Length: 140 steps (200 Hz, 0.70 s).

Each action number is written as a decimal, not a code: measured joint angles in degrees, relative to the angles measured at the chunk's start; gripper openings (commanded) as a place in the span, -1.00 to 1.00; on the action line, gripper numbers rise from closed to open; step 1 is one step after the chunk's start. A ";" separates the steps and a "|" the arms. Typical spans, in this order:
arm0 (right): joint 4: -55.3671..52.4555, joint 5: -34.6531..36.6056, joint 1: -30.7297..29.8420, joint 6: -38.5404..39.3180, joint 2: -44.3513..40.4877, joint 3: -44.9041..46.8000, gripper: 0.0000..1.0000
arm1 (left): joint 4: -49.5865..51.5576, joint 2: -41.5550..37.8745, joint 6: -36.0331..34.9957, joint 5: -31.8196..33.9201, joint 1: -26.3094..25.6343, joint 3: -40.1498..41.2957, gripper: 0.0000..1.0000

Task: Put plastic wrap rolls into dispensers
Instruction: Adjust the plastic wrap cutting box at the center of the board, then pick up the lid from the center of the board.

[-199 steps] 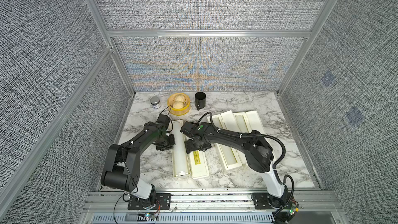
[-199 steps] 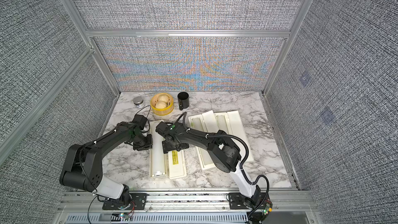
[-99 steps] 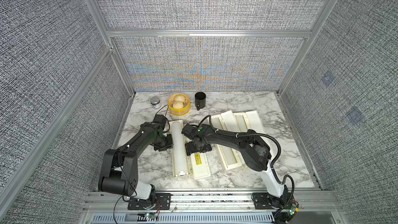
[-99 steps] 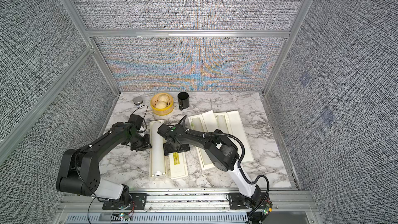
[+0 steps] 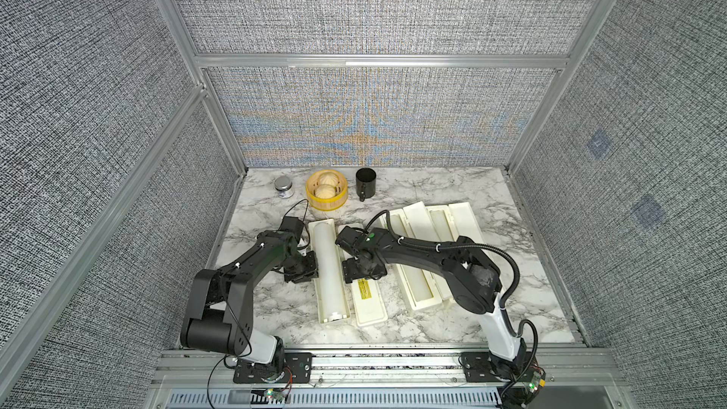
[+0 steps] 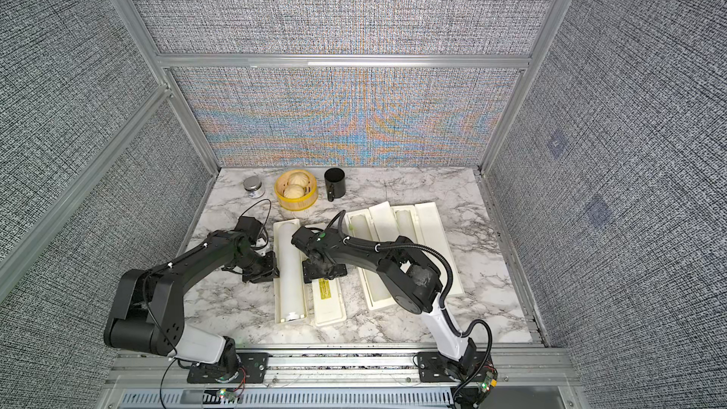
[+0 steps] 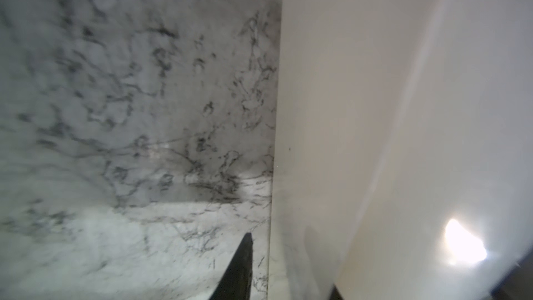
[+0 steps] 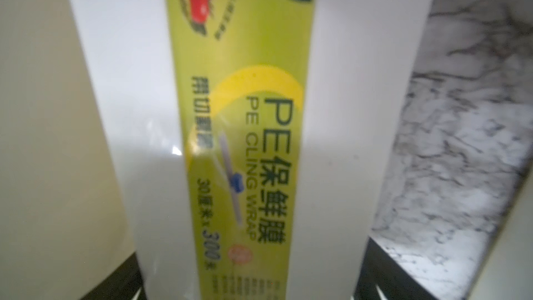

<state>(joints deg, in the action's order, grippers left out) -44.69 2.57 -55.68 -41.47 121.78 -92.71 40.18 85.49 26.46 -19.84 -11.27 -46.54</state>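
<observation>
Three cream dispensers lie open on the marble. The left dispenser (image 5: 319, 310) (image 6: 280, 310) holds a plastic wrap roll (image 5: 329, 265) (image 6: 291, 265) in its trough. Its lid (image 5: 368, 300) (image 6: 328, 300) (image 8: 239, 139) lies flat beside it, yellow-green label up. My left gripper (image 5: 303, 269) (image 6: 263, 269) (image 7: 291, 278) is narrow, astride that dispenser's outer wall (image 7: 302, 139). My right gripper (image 5: 364, 271) (image 6: 324, 269) (image 8: 251, 278) points down at the lid, its fingers (image 8: 375, 272) meeting both long edges. The middle dispenser (image 5: 419, 300) and the right dispenser (image 5: 464, 226) each hold a roll (image 5: 423, 289) (image 5: 440, 226).
At the back stand a small tin (image 5: 283, 187), a yellow steamer basket (image 5: 326, 200) with two buns, and a black mug (image 5: 365, 182). The right arm (image 5: 432, 257) reaches across the middle dispenser. Grey panel walls close in the table on three sides.
The left gripper drew a little away from the left dispenser, then came back to its wall. The right gripper's jaws narrowed onto the lid, shifting slightly towards me.
</observation>
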 measured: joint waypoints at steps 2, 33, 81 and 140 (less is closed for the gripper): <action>-0.15 0.15 0.17 0.00 -0.35 0.24 0.67 | -0.22 -0.09 0.26 -0.33 0.00 0.20 -0.44; -0.85 1.68 2.03 1.01 -5.70 1.84 0.66 | -2.71 -1.31 3.39 -4.13 -0.66 2.23 -0.46; -5.49 2.95 2.71 5.20 -8.85 -2.67 0.66 | -5.42 -0.96 8.28 -6.43 -4.92 2.01 -0.34; -12.00 0.28 1.90 8.68 -7.26 -13.42 0.66 | -4.02 -4.83 8.44 -9.25 -3.15 -0.92 -0.20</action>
<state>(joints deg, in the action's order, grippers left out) -56.69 2.85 -53.78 -32.80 114.52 -106.13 36.16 80.66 34.89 -29.08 -14.41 -47.46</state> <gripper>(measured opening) 0.861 0.395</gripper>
